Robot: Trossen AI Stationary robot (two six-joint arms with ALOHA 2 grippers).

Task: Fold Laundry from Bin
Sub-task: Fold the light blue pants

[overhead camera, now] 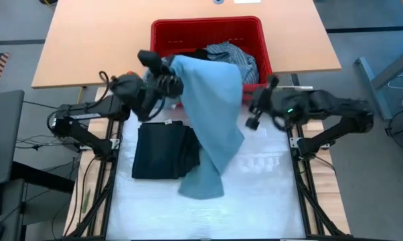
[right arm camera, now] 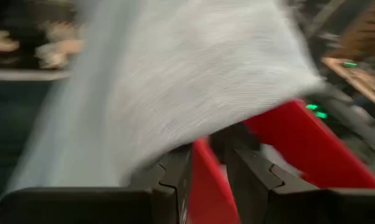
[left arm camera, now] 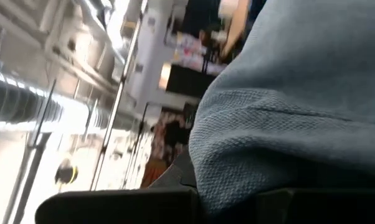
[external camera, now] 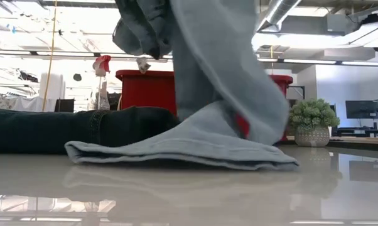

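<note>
The light blue jeans hang from my left gripper in front of the red bin. Their lower end lies on the white table. My left gripper is shut at their upper left corner, and my right gripper stands at their upper right edge. A folded dark navy piece lies flat on the table to the left, with the jeans overlapping its right side. A blue-white striped shirt lies in the bin. My left gripper holds the jeans' upper left corner, coming level from the table's left. In its wrist view a thick bunch of cloth bulges over the fingers and hides the place of contact. The jeans hang below. My right gripper is part open and empty just right of the jeans' edge, coming from the table's right and slanting down. The cloth covers the tips, and red bin wall shows in the gap farther back. The cloth hangs from my left gripper toward the table.
The bin stands at the far edge of the white table, with a wooden tabletop beyond it. The low view shows a spray bottle left of the bin and a small green fuzzy plant at the right.
</note>
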